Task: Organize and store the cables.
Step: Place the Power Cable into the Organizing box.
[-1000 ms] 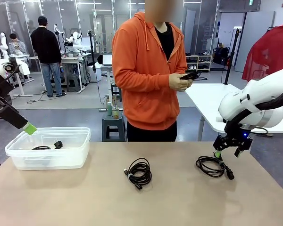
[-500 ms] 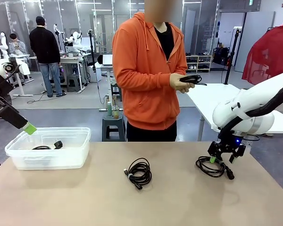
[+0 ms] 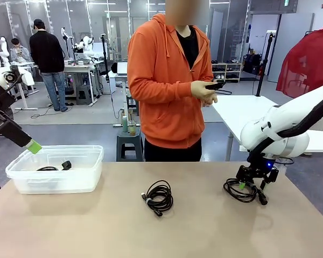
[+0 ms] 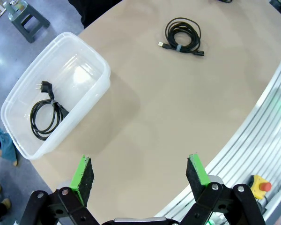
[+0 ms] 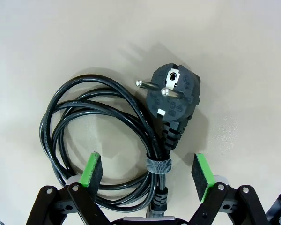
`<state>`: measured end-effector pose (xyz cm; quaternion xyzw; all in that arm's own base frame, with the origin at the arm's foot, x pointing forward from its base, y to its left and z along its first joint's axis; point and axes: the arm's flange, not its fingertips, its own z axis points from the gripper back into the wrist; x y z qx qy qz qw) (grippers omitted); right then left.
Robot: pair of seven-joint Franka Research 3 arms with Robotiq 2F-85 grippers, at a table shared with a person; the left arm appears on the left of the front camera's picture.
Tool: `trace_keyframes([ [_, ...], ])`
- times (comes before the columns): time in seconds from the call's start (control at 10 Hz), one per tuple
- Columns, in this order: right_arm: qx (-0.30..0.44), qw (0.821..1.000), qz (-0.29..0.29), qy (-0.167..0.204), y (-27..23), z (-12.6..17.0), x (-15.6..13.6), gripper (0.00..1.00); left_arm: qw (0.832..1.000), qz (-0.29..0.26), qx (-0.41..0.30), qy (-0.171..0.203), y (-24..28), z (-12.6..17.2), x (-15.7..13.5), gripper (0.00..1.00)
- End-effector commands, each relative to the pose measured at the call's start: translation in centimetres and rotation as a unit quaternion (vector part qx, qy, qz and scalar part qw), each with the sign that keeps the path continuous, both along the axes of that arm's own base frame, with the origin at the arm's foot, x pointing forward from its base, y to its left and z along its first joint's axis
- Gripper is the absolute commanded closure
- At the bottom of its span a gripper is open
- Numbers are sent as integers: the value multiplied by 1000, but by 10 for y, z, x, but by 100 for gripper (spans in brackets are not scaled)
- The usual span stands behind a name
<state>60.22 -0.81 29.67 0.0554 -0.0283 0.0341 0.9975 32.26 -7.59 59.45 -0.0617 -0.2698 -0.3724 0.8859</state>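
- Surface point(image 3: 97, 226): pale beige tabletop, rounded edge, shared with a person in an orange hooded top standing at the far side.
- Clear plastic storage bin point(image 3: 59, 181): on the robot's left part of the surface. One black coiled cable with a two-pin plug point(image 4: 53, 104) lies flat on its floor, toward one end.
- Left gripper point(image 4: 139, 164): green-padded fingers spread wide, nothing between them. In the front view it hangs in the air just beyond the bin's far left corner, clear of the rim.
- Black coiled cord with a small flat connector point(image 3: 162, 193): lies alone near the middle of the surface, well apart from the bin and from either gripper.
- Black power cable wound in a loose coil point(image 5: 151, 138): on the robot's right part of the surface. Its round two-pin plug point(image 5: 174, 96) lies flat, pins pointing toward the coil's side. A dark fabric strap point(image 5: 158, 165) binds the loops just below the plug's strain relief.
- Right gripper point(image 3: 247, 185): down low over this coil. The right wrist view shows the fingers apart, one on each side of the strapped section, with a gap between each pad and the cord. The cord is not clamped.
- Person's hands point(image 3: 203, 91): held at chest height, holding another black cable point(image 3: 216, 85); too small to tell how it is wound.
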Motion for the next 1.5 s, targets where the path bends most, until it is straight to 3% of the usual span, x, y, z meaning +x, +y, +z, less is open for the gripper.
trace_keyframes([
  [0.0, -14, 1000, -12, 0, 4, -1, 6, 13, 1000, 0, 0, 0, 0, 0, 0, 0],
  [0.7, -17, 1000, -12, -2, 2, -1, 10, 84, 1000, 0, 0, 0, 0, 0, 0, 0],
  [0.9, -18, 1000, -12, -1, 2, -1, 11, 100, 1000, 0, 0, 0, 0, 0, 0, 0],
  [1.1, -14, 1000, -12, 4, -3, 6, 9, 100, 1000, 0, 0, 0, 0, 0, 0, 0],
  [1.2, 13, 1000, 3, 0, -10, 23, 5, 100, 1000, 0, 0, 0, 0, 0, 0, 0],
  [1.3, 51, 998, 45, -1, -14, 42, -4, 90, 1000, 0, 0, 0, 0, 0, 0, 0],
  [1.4, 45, 997, 68, -13, -16, 63, -15, 90, 1000, 0, 0, 0, 0, 0, 0, 0],
])
